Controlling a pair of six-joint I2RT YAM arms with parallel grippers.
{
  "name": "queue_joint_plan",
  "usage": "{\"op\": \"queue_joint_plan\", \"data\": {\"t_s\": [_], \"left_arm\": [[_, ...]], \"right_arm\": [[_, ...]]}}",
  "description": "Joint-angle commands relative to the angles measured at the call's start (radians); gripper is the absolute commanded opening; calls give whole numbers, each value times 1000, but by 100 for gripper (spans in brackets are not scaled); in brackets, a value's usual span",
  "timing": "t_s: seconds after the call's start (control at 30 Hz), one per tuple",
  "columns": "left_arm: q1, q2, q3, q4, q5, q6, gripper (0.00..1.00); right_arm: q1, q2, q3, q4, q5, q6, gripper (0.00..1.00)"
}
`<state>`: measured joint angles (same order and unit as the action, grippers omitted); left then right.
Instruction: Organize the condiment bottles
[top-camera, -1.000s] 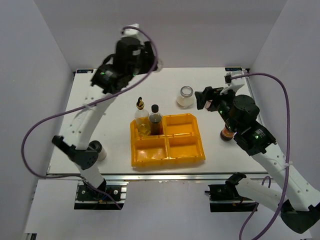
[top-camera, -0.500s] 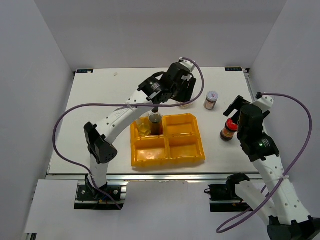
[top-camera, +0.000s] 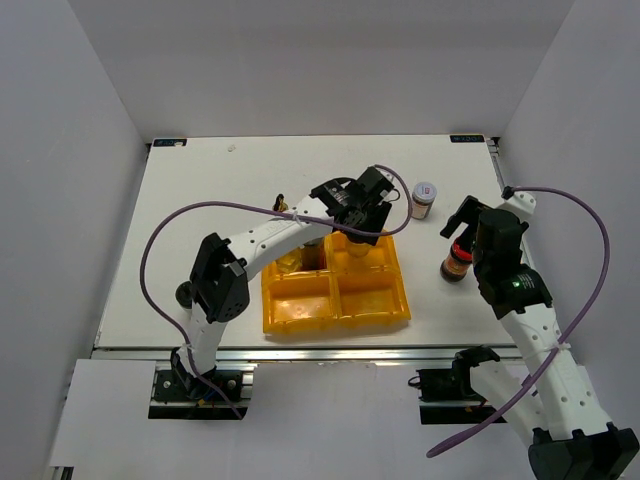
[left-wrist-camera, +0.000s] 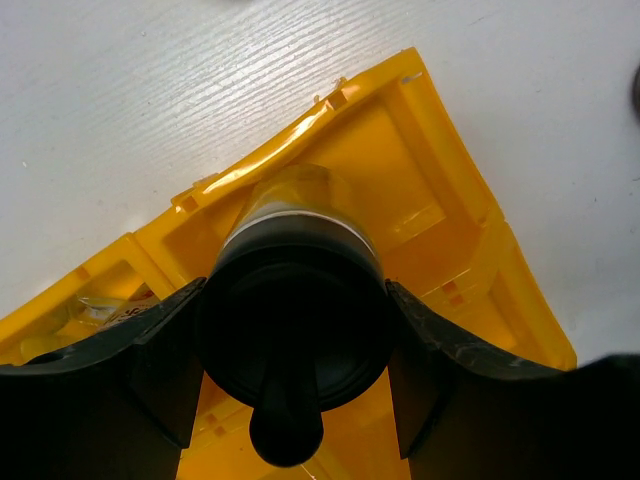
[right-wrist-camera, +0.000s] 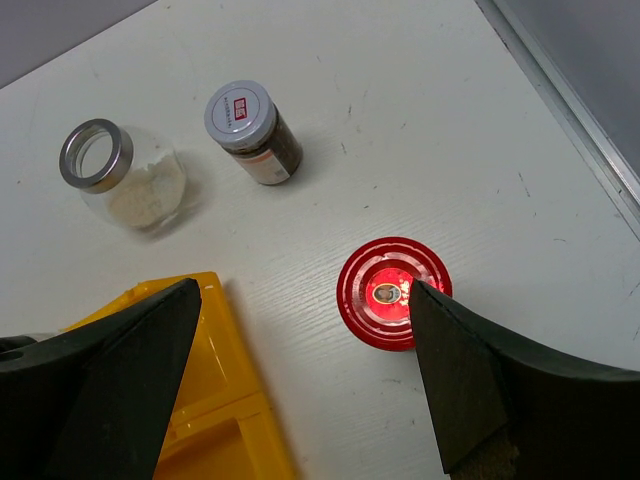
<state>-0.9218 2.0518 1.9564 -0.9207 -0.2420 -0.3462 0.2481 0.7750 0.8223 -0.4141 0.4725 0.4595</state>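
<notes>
Left wrist view shows the left gripper (left-wrist-camera: 292, 300) clamped on a black-lidded shaker (left-wrist-camera: 298, 215) at the yellow tray's (left-wrist-camera: 445, 190) far-right compartment; the right gripper (right-wrist-camera: 300, 290) hangs spread wide and empty above the red-lidded bottle (right-wrist-camera: 392, 292), which stands on the table (right-wrist-camera: 420, 120) near the silver-lidded jar (right-wrist-camera: 248, 118)

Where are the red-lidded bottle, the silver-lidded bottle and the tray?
Red-lidded bottle (right-wrist-camera: 392, 292): right wrist view, lid centre.
Silver-lidded bottle (right-wrist-camera: 240, 111): right wrist view, lid top.
Tray (top-camera: 372, 296): top view, bare near-right compartment floor.

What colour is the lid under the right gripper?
The lid is red, clearest in the right wrist view.
</notes>
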Motion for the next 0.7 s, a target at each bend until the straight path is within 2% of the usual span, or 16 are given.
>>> {"op": "queue_joint_plan", "data": {"t_s": [0.0,0.17,0.27,0.3,0.43,0.53,0.67], "left_arm": [[3,-65,-23,69,3,-31,0],[1,-67,-60,74,-5,-48,5],[3,-64,-70,74,-19,-54,23],[3,-59,-77,74,-26,-57,33],[3,-39,-77,69,-33,-60,45],[3,-19,-68,60,-37,-63,52],[6,4,-60,45,-51,-74,54]], "right_arm": [[-9,-8,-3,52,-21,-16,89],[-17,3,-11,57,-38,-21,89],[-21,7,-14,61,-46,-25,89],[-21,10,-15,60,-48,-25,89],[-29,10,-17,63,-49,-27,89],[-32,7,-18,63,-52,-27,89],[-36,7,-23,63,-57,-30,89]]}}
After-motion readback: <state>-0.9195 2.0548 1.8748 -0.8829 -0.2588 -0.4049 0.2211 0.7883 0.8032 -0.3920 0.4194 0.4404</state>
